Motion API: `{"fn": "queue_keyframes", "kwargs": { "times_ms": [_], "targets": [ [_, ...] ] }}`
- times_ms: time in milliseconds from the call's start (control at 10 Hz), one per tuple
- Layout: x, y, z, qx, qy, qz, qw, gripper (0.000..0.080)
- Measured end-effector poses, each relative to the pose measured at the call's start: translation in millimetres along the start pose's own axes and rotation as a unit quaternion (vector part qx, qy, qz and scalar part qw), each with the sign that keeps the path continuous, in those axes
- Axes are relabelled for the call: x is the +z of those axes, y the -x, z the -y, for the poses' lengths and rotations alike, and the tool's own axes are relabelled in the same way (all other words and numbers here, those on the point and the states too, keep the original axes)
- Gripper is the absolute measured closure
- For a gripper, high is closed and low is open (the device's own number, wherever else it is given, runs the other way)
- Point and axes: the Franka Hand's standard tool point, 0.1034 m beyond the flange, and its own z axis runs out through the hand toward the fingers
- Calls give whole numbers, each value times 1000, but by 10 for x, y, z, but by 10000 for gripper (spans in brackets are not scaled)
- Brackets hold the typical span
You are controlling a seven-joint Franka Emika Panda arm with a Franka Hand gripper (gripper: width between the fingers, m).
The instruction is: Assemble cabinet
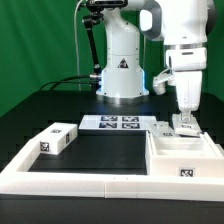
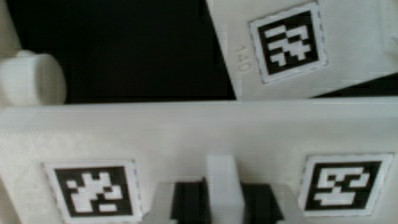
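Note:
The cabinet's large white box shell (image 1: 186,160) lies at the exterior view's right, with a tag on its front. My gripper (image 1: 185,121) points straight down onto its far edge. In the wrist view my gripper (image 2: 221,192) has its two dark fingers (image 2: 185,203) pressed on either side of a thin upright white strip (image 2: 221,170) of a cabinet part (image 2: 196,140) that bears two tags. A smaller white tagged block (image 1: 57,138) lies apart at the exterior view's left. Another small tagged white piece (image 1: 163,127) sits just beside the gripper.
The marker board (image 1: 120,123) lies on the black table in front of the robot base (image 1: 122,70). The long low white border rail (image 1: 80,183) runs along the front and left. A white rounded part (image 2: 27,80) and another tagged white surface (image 2: 290,40) show in the wrist view.

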Motion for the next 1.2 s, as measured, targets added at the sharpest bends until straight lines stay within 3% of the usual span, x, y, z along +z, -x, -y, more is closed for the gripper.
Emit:
{"fn": "queue_keyframes", "kwargs": {
  "times_ms": [400,800,1200],
  "targets": [
    [-58,-36,-138,0,9,-2,1000,731],
    [-57,-21,-142,2,9,-2,1000,731],
    [-118,32,-295,9,9,2,1000,731]
  ]
}}
